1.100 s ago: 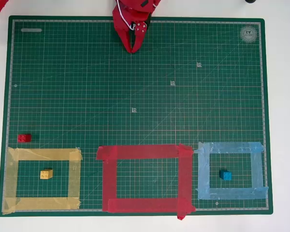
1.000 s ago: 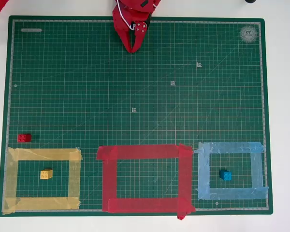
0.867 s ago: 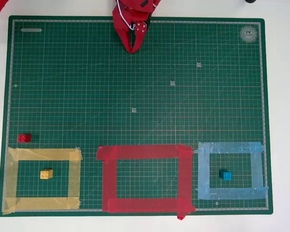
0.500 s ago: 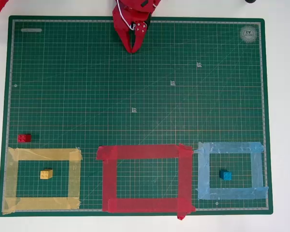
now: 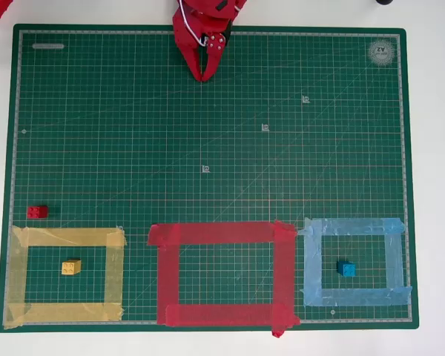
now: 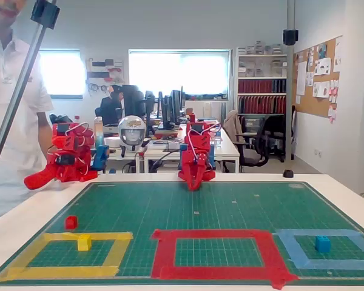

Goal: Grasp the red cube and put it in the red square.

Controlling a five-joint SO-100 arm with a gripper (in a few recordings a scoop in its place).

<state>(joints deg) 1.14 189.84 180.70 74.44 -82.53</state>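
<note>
Nothing has shifted over the last second: the gripper (image 5: 203, 74) remains parked with fingers together and empty, far from the red square (image 5: 221, 232). The red cube (image 5: 37, 212) sits left of that square, so the reach has not begun.

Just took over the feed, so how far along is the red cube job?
Done: nothing yet. The red cube sits on the mat just above the yellow tape outline, outside the red square. In hand: nothing; the gripper hangs shut at the mat's far edge. Left: reach, grasp, carry and release.
</note>
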